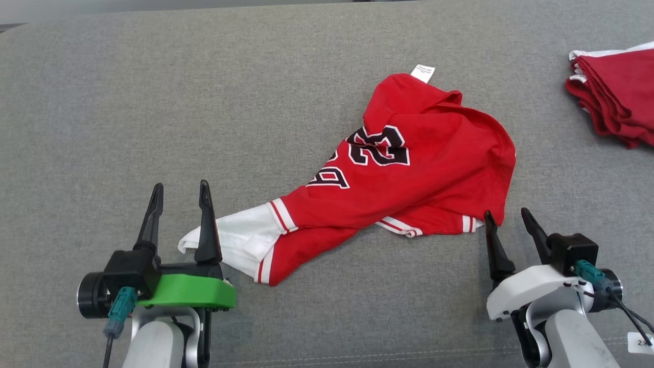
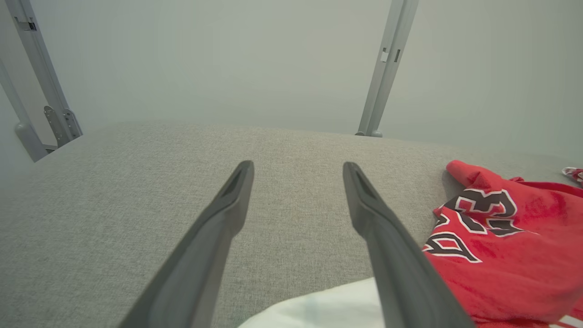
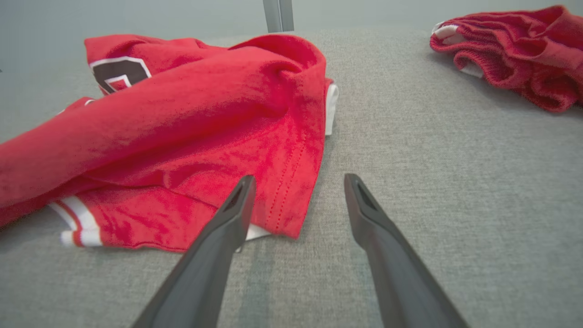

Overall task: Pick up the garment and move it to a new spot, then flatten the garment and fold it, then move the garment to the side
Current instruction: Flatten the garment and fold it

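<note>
Left of the garment (image 1: 409,174), the grey upholstered surface (image 1: 255,76) lay bare from its near seam to its far edge, leaving wide room on that side. The left gripper (image 1: 181,185) stood at the garment's near-left end, fingers spread wide and holding nothing, one finger crossing the white sleeve (image 1: 240,240) in the head view. The garment, a red jersey with white, red-striped trim, lay crumpled, running from that sleeve up to a bunched far-right end. Black, white-edged numerals (image 1: 380,145) showed on it, inverted and too creased to read surely. A white tag (image 1: 423,72) stuck out at the garment's far edge, its print too small to read. The right gripper (image 1: 506,212) sat at the garment's near-right hem, fingers parted and empty. Beyond a bare strip right of the garment lay a pile of red cloth (image 1: 618,97).
</note>
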Controlling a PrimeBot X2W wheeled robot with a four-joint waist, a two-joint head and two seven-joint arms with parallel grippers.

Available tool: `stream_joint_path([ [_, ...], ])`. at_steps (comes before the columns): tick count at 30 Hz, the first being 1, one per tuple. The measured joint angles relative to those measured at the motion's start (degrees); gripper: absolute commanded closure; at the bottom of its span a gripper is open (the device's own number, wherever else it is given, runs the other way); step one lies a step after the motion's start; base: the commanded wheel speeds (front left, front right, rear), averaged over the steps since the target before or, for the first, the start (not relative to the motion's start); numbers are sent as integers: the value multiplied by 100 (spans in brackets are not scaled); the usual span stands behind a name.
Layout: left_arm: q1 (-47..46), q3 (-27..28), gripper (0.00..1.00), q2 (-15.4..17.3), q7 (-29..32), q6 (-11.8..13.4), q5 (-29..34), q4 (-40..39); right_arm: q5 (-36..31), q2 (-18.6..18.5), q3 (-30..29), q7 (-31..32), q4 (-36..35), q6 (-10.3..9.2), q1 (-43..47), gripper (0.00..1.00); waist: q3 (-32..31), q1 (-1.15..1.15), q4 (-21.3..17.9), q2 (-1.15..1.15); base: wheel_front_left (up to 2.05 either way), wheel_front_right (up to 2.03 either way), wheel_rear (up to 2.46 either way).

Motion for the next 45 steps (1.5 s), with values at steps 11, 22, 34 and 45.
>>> stream_joint_path([
  [11, 4, -35, 0, -3, 0, -32, 44, 56, 414, 113, 102, -60, 98, 0, 159, 0, 6, 0, -66, 0, 0, 0, 0],
  [22, 53, 41, 0, -3, 0, -49, 98, 93, 1009, 121, 337, -220, 976, 0, -307, 87, -53, 0, 42, -1, 0, 0, 0],
  [34, 109, 107, 0, -3, 0, -48, 172, 79, 672, 129, -65, -269, 537, 1, -188, 100, -97, 0, -183, -1, 0, 0, 0],
  [45, 114, 46, 0, -4, 0, -49, 171, 96, 438, 126, -750, -135, -27, 1, 62, 100, -102, 0, -310, -1, 0, 0, 0],
])
